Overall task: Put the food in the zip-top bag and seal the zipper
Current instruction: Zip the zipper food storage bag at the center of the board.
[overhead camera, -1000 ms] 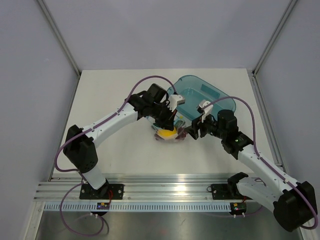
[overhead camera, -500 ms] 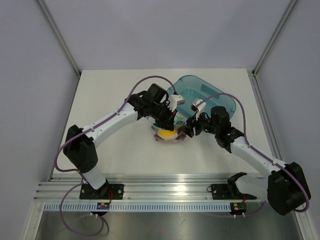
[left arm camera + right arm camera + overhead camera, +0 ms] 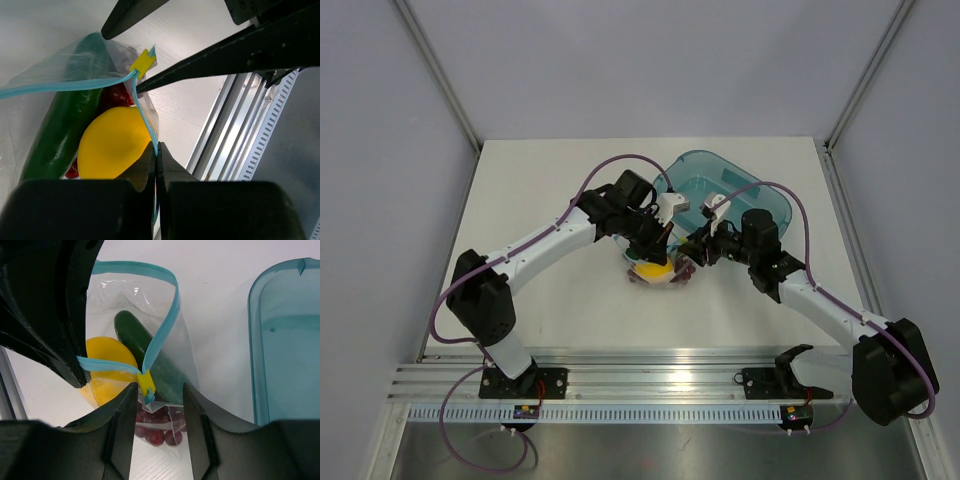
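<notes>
The left gripper (image 3: 156,150) pinches the blue zipper (image 3: 162,335) of the one bag (image 3: 115,295), which lies between both grippers holding one lemon (image 3: 112,145), one grape bunch (image 3: 157,432) and one cucumber (image 3: 65,125) angled lengthwise toward the yellow slider (image 3: 145,381), straddled by the right gripper's (image 3: 160,387) parted jaws, beside one tray (image 3: 260,340).

lemon (image 3: 117,142), grapes (image 3: 157,432), cucumber (image 3: 65,125) inside clear bag (image 3: 107,295); blue zipper (image 3: 165,322) open.
</notes>
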